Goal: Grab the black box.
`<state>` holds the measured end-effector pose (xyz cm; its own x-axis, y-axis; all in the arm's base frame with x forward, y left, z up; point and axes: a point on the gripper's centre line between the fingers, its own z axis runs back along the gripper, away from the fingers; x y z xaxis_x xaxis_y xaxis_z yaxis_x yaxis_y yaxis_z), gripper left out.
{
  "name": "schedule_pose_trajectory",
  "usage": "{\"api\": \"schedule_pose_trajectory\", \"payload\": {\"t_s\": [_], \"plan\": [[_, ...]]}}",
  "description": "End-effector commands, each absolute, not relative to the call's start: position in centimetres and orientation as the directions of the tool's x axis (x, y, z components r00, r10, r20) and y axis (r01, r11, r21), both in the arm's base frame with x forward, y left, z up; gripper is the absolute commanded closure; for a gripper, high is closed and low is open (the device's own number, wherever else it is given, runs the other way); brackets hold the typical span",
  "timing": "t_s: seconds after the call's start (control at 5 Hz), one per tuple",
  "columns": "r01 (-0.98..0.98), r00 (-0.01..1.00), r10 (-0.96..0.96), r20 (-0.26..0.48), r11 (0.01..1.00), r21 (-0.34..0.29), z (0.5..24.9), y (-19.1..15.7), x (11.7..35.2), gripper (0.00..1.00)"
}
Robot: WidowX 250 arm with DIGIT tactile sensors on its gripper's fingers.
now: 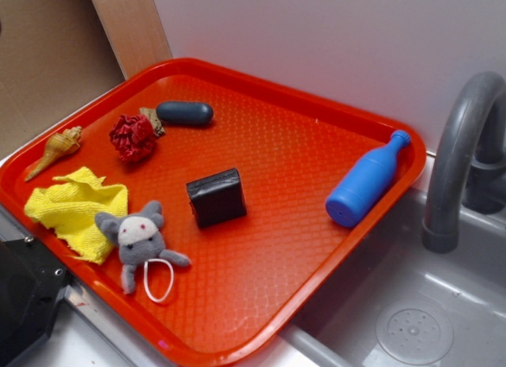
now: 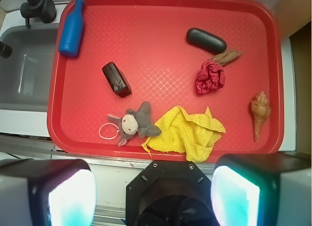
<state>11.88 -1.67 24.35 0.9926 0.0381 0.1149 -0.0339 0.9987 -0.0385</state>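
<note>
1. Black box (image 2: pixel 116 79) lies flat on red tray (image 2: pixel 161 7), untouched, just beyond toy mouse (image 2: pixel 132 123).
2. Tool (image 2: pixel 154 197) wide open, holding nothing, off the tray's near edge.
3. Box sits toward 11 o'clock from tool; long axis runs 11-to-5.

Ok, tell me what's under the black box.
The black box lies flat on the bare red tray. Nothing pokes out beneath it; the patch it covers is hidden.

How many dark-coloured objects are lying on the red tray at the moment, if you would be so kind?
2: the black box near the tray's middle, and a dark capsule toward the back, beside the red crumpled cloth. None appears hidden.
</note>
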Motion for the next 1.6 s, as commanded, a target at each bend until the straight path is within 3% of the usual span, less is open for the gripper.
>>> {"api": "schedule_pose_trajectory", "payload": {"t_s": [0.0,0.4,0.6,1.0,1.2,1.4], "plan": [[-0.034,0.993,0.038,0.115,0.999,-0.038,24.3,-1.7,11.9,0.0],[-0.186,0.971,0.195,0.135,0.979,-0.077,20.3,-4.6,22.0,0.0],[-0.215,0.965,0.225,0.134,0.973,-0.089,18.9,-4.9,24.9,0.0],[-0.061,0.991,0.069,0.117,0.996,-0.072,16.7,-10.6,21.2,0.0],[-0.003,0.994,0.01,0.107,0.998,-0.059,15.3,-11.7,20.3,0.0],[0.102,0.988,-0.099,0.115,0.995,-0.02,14.5,-9.9,21.6,0.0]]}}
